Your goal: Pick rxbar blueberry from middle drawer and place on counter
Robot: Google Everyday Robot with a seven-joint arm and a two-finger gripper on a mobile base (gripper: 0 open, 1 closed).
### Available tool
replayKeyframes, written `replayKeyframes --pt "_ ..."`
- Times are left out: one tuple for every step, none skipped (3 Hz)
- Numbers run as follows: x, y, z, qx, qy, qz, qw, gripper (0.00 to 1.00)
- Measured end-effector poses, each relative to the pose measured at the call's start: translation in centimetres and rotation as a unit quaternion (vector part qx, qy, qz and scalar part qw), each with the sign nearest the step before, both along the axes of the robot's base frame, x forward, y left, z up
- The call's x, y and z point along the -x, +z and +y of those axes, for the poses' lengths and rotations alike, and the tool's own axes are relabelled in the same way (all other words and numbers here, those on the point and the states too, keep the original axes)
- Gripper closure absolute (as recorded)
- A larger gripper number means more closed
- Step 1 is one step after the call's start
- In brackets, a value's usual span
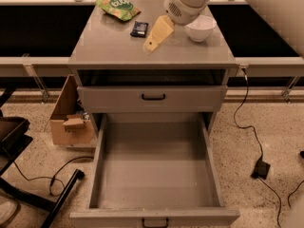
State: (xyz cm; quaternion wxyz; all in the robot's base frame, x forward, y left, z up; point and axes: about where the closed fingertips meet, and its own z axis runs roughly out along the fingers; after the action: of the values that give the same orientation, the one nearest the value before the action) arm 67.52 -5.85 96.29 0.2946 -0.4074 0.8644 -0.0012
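The rxbar blueberry (139,28), a small dark flat bar, lies on the counter (109,51) beside the green snack bag. My gripper (151,45) hangs over the middle of the counter, its cream tip just right of the bar and slightly nearer the front edge, apart from it and holding nothing that I can see. The middle drawer (156,175) is pulled fully open below, and its plain grey inside holds nothing.
A green crinkly snack bag (117,4) lies at the counter's back left. A white bowl (199,27) stands at the right, behind my arm. A shallower shut drawer front (153,98) sits above the open drawer. A cardboard box (71,118) and cables are on the floor.
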Motion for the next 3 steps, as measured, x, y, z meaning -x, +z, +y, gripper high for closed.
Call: replayKeyframes --pt "-0.7 0.5 1.3 -0.013 -0.031 0.001 0.9994 0.0" --pt "-0.9 0.4 1.5 -0.015 -0.03 0.0 0.9994 0.0" --pt "-1.7 0.0 2.3 -0.02 -0.027 -0.006 0.9994 0.0"
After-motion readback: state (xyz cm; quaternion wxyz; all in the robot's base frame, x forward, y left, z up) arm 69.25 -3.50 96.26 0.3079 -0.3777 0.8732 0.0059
